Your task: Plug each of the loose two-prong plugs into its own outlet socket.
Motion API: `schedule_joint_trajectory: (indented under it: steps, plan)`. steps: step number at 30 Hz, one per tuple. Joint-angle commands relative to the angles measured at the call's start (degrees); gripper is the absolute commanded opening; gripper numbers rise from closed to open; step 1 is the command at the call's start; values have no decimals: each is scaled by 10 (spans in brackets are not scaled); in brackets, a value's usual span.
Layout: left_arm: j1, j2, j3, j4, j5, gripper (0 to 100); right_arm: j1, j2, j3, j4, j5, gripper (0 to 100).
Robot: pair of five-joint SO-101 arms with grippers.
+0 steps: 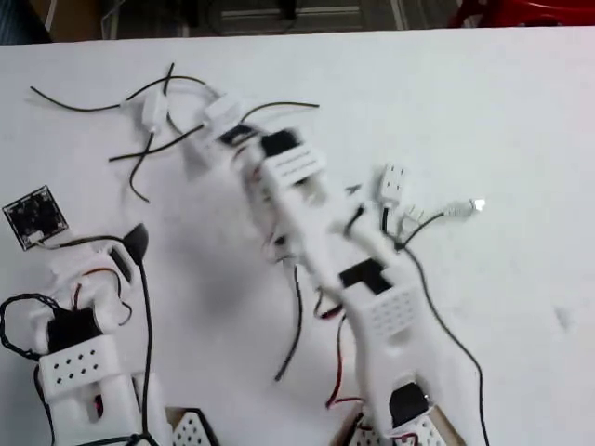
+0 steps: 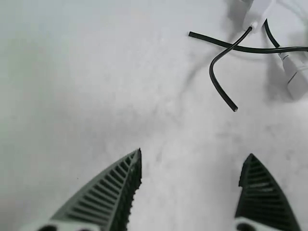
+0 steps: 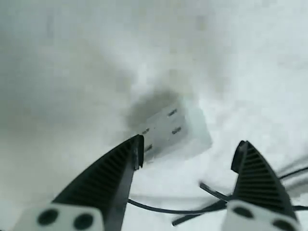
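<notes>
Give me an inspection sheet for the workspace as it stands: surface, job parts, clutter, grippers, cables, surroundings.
Surface: white table, flat and mostly bare.
Job's things: socket block with a loose plug beside it, not joined. A white connector lies at the far left. A slotted block lies below the right gripper.
Clutter: none that stands out.
Grippers: left gripper open over bare table. Right gripper open above the slotted block, holding nothing.
Cables: black leads curl loose off the white connector. Another black cable lies by the right arm.
Surroundings: dark floor past the far edge, and a red object.
</notes>
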Motion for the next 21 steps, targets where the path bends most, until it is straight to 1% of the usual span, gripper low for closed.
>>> schedule_joint_trajectory:
  steps: [1,3,5,7,10,14,18,19,21]
  plan:
    - [-4,-12,-3,-13,4,320,73,-9,-80,41,33,291]
    - [-3,-12,-3,-13,4,320,100,-9,-95,41,35,291]
    - [-3,-12,-3,-13,4,320,109,-9,-97,41,36,291]
    - [-3,-12,-3,-13,4,320,105,-9,-93,41,33,291]
    - [9,-12,-3,-13,4,320,80,-8,-92,41,18,291]
    - [15,-12,-3,-13,4,320,43,-8,-92,41,-79,291]
    - [18,-12,-3,-13,2,320,36,-6,-76,41,-229,291]
    - [21,-12,-3,-13,2,320,36,-8,-65,41,-251,291]
    - [22,-11,-3,-13,1,320,37,-22,-58,42,-246,291]
